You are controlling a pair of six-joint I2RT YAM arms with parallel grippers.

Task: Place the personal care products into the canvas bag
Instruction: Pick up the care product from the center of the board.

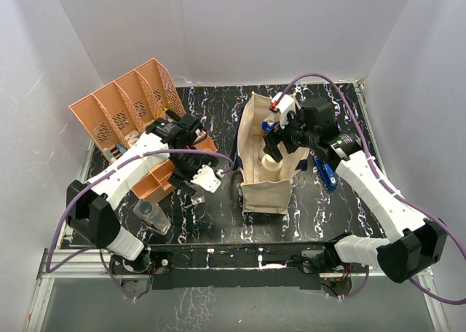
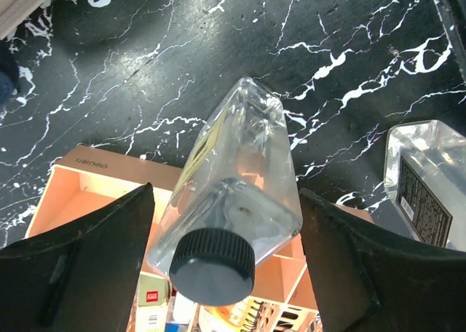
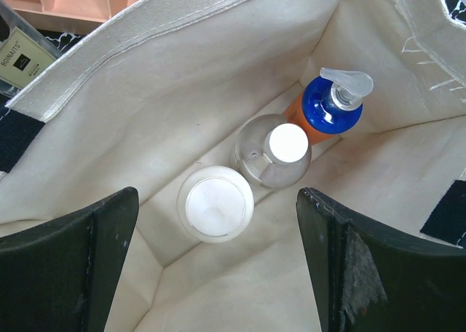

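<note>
A clear square bottle with a black cap (image 2: 234, 194) stands tilted between the fingers of my left gripper (image 2: 226, 190), cap towards the camera. The fingers sit close on both its sides, and whether they press on it does not show. From above, the left gripper (image 1: 191, 178) is beside the orange tray. My right gripper (image 1: 280, 139) hangs open over the canvas bag (image 1: 263, 173), holding nothing. In the bag (image 3: 145, 92) stand a cream cylinder (image 3: 215, 203), a clear white-capped bottle (image 3: 275, 153) and an orange bottle with a blue pump top (image 3: 331, 106).
The orange perforated tray (image 1: 124, 106) fills the back left, with small packets in its front box (image 2: 80, 194). A second clear bottle (image 1: 153, 215) stands on the table near the left arm. A slim blue flat object (image 1: 325, 170) lies right of the bag.
</note>
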